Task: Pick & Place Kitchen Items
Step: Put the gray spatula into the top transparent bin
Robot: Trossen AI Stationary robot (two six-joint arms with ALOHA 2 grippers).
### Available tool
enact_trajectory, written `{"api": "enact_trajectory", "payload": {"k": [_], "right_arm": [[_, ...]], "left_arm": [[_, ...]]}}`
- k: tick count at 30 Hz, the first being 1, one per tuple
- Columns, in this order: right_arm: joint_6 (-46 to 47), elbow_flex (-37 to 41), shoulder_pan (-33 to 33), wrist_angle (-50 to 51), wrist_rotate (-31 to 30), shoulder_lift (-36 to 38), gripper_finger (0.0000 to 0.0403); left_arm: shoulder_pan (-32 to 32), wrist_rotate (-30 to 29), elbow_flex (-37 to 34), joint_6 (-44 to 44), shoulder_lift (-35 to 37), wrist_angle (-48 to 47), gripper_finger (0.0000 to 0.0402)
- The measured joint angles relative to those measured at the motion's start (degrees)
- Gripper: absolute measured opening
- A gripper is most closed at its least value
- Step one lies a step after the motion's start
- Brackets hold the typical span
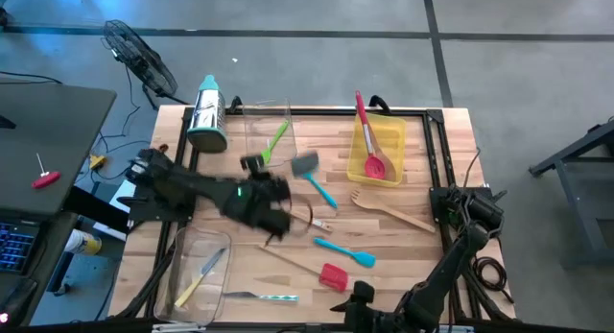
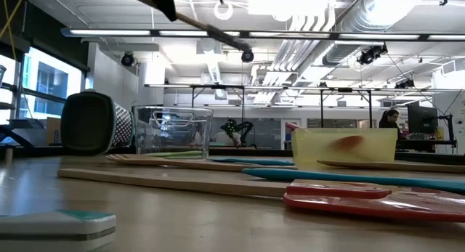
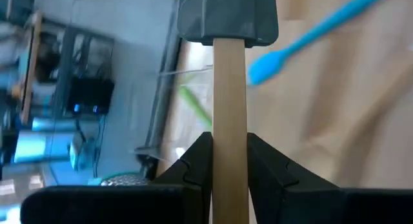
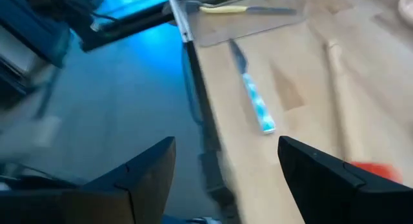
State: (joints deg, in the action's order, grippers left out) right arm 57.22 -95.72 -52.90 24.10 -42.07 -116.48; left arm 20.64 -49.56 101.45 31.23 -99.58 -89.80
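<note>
I have the left claw (image 3: 229, 153) clamped on the grey spatula's (image 3: 227, 17) wooden handle, whose long axis runs straight ahead; the right claw (image 4: 226, 166) waits with fingers apart.

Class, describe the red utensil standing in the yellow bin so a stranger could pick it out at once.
Find the yellow bin at the far right of the wooden table. A red spatula lies slanted inside, its handle poking over the far rim. A brown wooden spoon is also in that bin; the other red one lies flat near the front edge.

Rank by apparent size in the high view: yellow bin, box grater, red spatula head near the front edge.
1. yellow bin
2. box grater
3. red spatula head
Bin clearly covers more than the grater.
</note>
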Motion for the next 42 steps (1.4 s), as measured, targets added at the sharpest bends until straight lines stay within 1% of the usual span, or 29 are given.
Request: {"api": "enact_trajectory", "payload": {"k": [5, 7, 10, 12, 14, 16, 19, 21, 24, 28, 29, 31, 34, 39, 42], "right_arm": [[2.73, 0.01, -0.78, -2.67, -0.04, -1.92, 0.0265], [2.8, 0.02, -1.01, -3.62, -0.1, -2.64, 0.0265], [4.24, 0.02, -1.12, -4.92, 0.0, -3.28, 0.0265], [5.84, 0.02, -1.17, -6.11, 0.08, -3.65, 0.0265], [7.39, 0.02, -1.74, -6.89, -0.28, -3.81, 0.0265], [8.79, 0.0, -2.29, -7.68, -1.87, -4.09, 0.0265], [8.76, 0.08, -3.57, -7.69, -5.95, -4.67, 0.0265], [8.77, 0.09, -3.76, -8.12, -7.23, -4.83, 0.0265], [8.6, 0.09, -4.13, -7.97, -9.26, -4.84, 0.0265], [8.4, 0.09, -4.43, -7.4, -9.28, -4.84, 0.0265], [8.26, 0.09, -4.46, -7.21, -9.29, -4.84, 0.0265], [8.14, 0.44, -4.55, -7.19, -9.27, -4.84, 0.0265], [8.12, 1.42, -4.91, -6.85, -10.18, -4.9, 0.0265], [8.18, 3.07, -4.96, -6.9, -12.27, -4.9, 0.0265], [8.12, 3.85, -4.99, -7.07, -13.27, -4.9, 0.0265]], "left_arm": [[-9.81, -4.17, -0.56, 4.46, 4.44, 0.85, 0.006], [-13.43, -6.4, -1.34, 4.97, 6.04, 4.34, 0.006], [-18.88, -6.59, -3.11, 2.37, 7.63, 9.9, 0.006], [-22.73, -4.0, -4.24, -1.43, 8.44, 14.09, 0.006], [-26.4, 0.38, -5.09, -4.3, 8.84, 18.43, 0.006], [-30.21, 5.55, -6.23, -5.87, 9.41, 21.81, 0.006], [-34.53, 13.28, -7.96, -6.93, 9.6, 27.8, 0.006], [-36.89, 17.2, -9.36, -7.13, 9.81, 28.65, 0.006], [-39.26, 20.99, -12.37, -8.43, 10.49, 35.04, 0.006], [-41.76, 28.07, -17.59, -8.8, 12.61, 40.17, 0.006], [-42.16, 28.31, -18.81, -8.9, 13.24, 40.15, 0.006], [-42.74, 27.4, -20.61, -8.04, 14.46, 36.75, 0.006], [-43.91, 26.42, -22.49, -6.19, 16.27, 34.31, 0.006], [-43.1, 27.82, -22.86, -6.01, 18.93, 30.47, 0.006], [-41.7, 26.22, -22.94, -4.68, 19.45, 26.31, 0.006]]}}
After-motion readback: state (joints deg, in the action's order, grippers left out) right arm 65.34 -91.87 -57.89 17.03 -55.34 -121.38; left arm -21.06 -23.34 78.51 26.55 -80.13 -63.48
